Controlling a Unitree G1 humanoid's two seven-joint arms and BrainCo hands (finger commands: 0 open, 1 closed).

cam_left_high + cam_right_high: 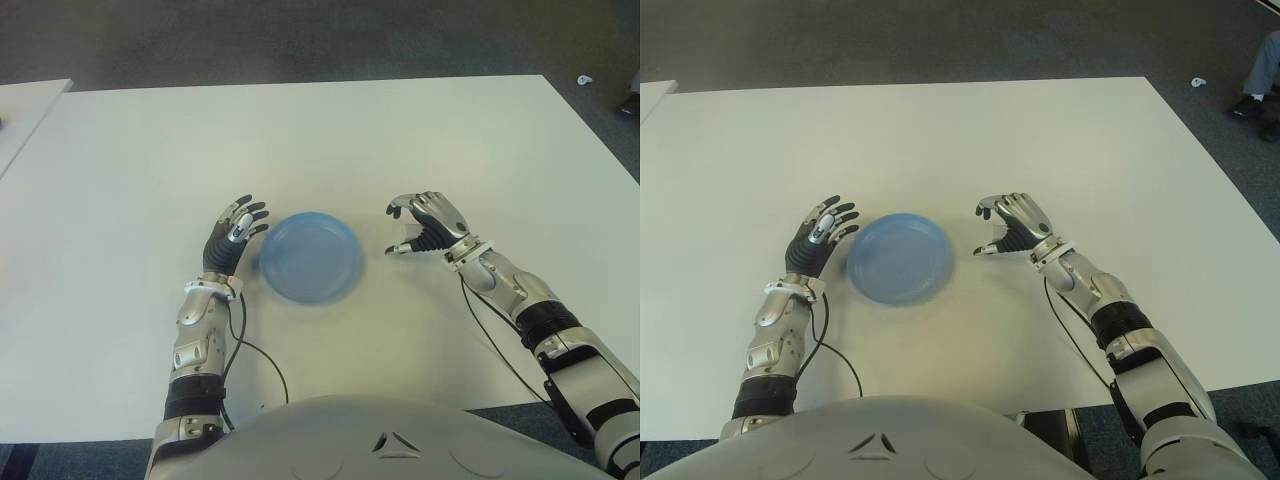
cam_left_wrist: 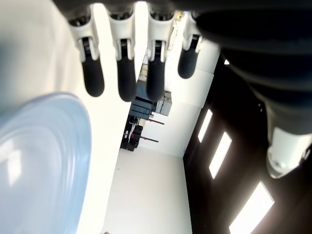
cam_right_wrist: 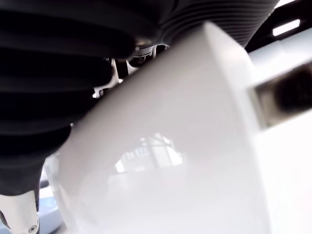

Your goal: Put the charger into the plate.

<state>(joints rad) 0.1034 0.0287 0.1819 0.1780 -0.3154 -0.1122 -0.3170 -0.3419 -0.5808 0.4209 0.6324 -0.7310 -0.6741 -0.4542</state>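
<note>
1. Charger [image 3: 195, 146]: it is a white, smooth block in my right hand [image 1: 425, 228]; my right wrist view shows it pressed close against the dark ribbed palm, filling most of that view. In the eye views only a small white part of it shows between thumb and fingers.
2. My right hand is to the right of the plate [image 1: 310, 258], near it but apart, with the fingers curled around the charger and the thumb pointing toward the plate. I cannot tell if the hand touches the surface [image 1: 330, 140].
3. My right forearm comes in from the lower right, and a thin black cable runs along it.
4. My left hand [image 1: 232, 236] is just beside the left rim of the plate, palm facing sideways, fingers [image 2: 92, 78] stretched out and a little spread, holding nothing. The left wrist view shows the four dark fingertips straight, with the plate's pale blue rim close to them.
5. The plate is round, light blue, and lies flat on the white surface between my two hands. Nothing is inside it.
</note>
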